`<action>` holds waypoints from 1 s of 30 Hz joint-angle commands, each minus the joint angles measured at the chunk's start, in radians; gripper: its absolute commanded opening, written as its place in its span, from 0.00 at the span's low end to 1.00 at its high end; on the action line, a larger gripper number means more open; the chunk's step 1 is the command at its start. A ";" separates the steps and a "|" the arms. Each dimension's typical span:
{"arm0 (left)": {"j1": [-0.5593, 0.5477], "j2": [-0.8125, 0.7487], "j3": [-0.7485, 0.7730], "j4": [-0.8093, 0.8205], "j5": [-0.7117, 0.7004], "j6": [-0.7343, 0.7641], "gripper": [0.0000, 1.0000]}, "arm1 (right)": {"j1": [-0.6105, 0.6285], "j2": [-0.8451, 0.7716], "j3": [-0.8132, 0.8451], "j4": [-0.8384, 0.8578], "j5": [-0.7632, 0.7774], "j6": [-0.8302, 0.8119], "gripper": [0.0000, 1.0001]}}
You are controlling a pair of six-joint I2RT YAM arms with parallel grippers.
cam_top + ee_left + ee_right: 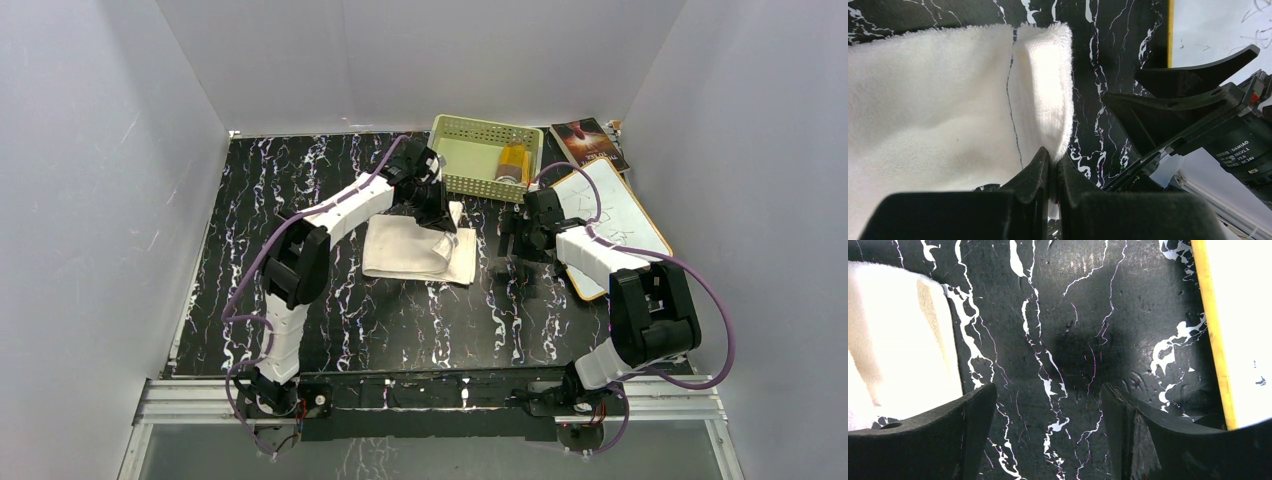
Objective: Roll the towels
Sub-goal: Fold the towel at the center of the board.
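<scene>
**Left gripper pinching the cream towel's edge**

The left gripper [1052,159] is clamping together on the right edge of the cream towel [948,100]. The right gripper [1048,400] is standing apart, empty, just beside that edge, over the black marbled surface [350,320] that grey walls [100,150] are enclosing. The towel is lying folded mid-surface, its longer side running left to right, away from the left gripper.

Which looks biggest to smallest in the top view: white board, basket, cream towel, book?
1. white board, part hidden by the right arm.
2. basket and cream towel look alike; not ranked.
3. book.
</scene>
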 commanded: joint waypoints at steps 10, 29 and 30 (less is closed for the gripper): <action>0.116 -0.189 -0.002 -0.124 -0.043 0.060 0.00 | 0.001 -0.044 0.002 0.025 0.023 -0.008 0.75; 0.696 -0.398 -0.111 -0.466 -0.159 0.533 0.03 | 0.004 -0.009 0.074 0.009 -0.021 -0.004 0.74; 0.702 -0.400 -0.107 -0.476 -0.158 0.544 0.01 | 0.003 -0.008 0.074 0.009 -0.020 -0.004 0.74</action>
